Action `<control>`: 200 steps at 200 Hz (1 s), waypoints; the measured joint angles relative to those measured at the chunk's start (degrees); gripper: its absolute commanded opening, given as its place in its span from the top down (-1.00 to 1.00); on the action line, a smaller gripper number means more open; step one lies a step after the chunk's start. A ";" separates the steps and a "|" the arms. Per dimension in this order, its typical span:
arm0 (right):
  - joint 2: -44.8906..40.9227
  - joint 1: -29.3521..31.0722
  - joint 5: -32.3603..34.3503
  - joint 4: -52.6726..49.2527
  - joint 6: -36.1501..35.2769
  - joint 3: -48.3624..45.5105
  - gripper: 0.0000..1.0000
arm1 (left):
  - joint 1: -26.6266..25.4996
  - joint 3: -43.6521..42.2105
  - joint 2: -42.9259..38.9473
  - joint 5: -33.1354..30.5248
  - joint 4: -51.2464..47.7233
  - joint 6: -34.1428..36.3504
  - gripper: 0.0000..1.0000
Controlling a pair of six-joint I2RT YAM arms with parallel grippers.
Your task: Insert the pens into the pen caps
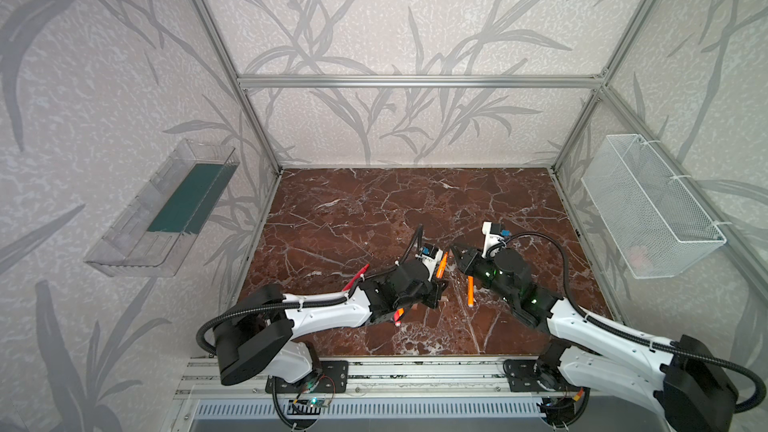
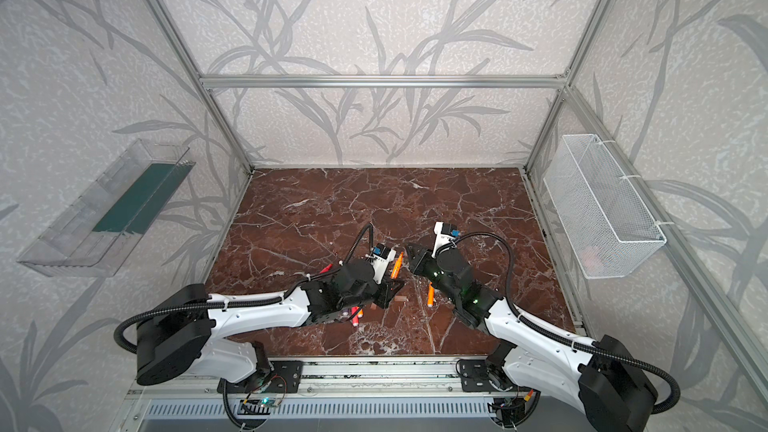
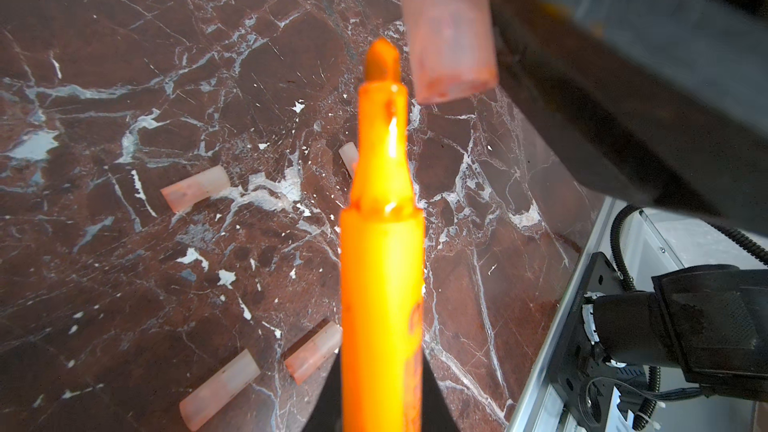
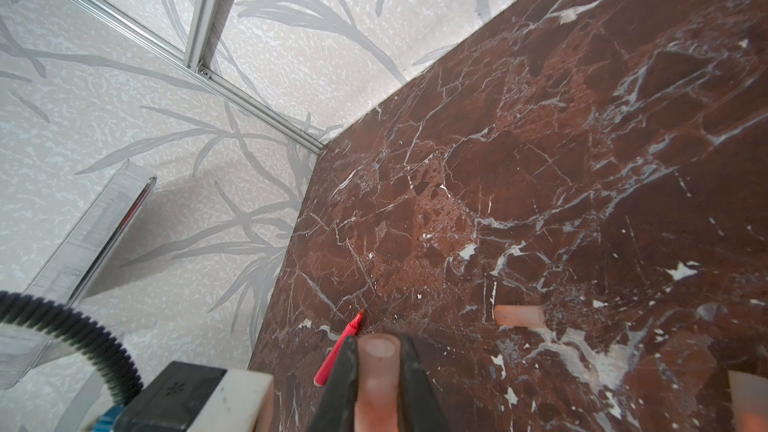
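My left gripper (image 3: 380, 371) is shut on an orange pen (image 3: 380, 243), whose bare tip points up and away from it. The same pen (image 1: 441, 264) (image 2: 397, 265) shows in both top views, slanting toward my right gripper (image 1: 455, 250) (image 2: 409, 249). My right gripper (image 4: 378, 344) is shut on a pale pen cap (image 4: 376, 371). In the left wrist view that cap (image 3: 449, 35) hangs just beside the pen tip, not over it. Several loose pen caps (image 3: 195, 189) (image 3: 313, 351) (image 3: 220, 388) lie on the marble. Another cap (image 4: 519, 317) and a pink-red pen (image 4: 338, 351) lie beyond the right gripper.
A second orange pen (image 1: 470, 290) lies under the right arm. Pink-red pens (image 1: 357, 278) (image 1: 399, 314) lie partly hidden by the left arm. A clear bin (image 1: 166, 209) hangs on the left wall and a white mesh basket (image 1: 652, 205) on the right wall.
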 measured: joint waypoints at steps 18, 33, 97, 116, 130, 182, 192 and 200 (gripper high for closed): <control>1.27 0.00 0.02 0.20 -0.04 0.72 1.00 | 0.00 0.00 -0.20 0.00 0.00 0.00 1.00; 2.34 0.00 0.02 0.48 -0.15 1.07 1.00 | 0.00 0.00 -0.42 -0.02 -0.02 0.00 1.00; 3.10 0.02 0.46 0.96 -0.59 1.51 1.00 | 0.00 -0.02 -0.72 0.00 0.00 0.00 1.00; 2.56 0.00 0.87 0.96 -0.85 1.51 1.00 | 0.00 -0.02 -0.72 0.00 0.02 0.00 1.00; 2.03 0.00 1.03 0.96 -1.01 1.53 1.00 | 0.00 -0.02 -0.72 0.00 0.00 0.00 1.00; 2.10 0.02 0.98 1.16 -1.03 1.84 1.00 | 0.00 -0.02 -0.72 0.11 0.02 0.00 1.00; 2.29 0.02 1.01 1.36 -1.03 1.84 1.00 | 0.00 -0.02 -0.72 0.17 0.00 0.00 1.00; 2.47 0.02 1.01 1.53 -1.03 1.86 1.00 | 0.00 -0.02 -0.72 0.22 0.00 0.00 1.00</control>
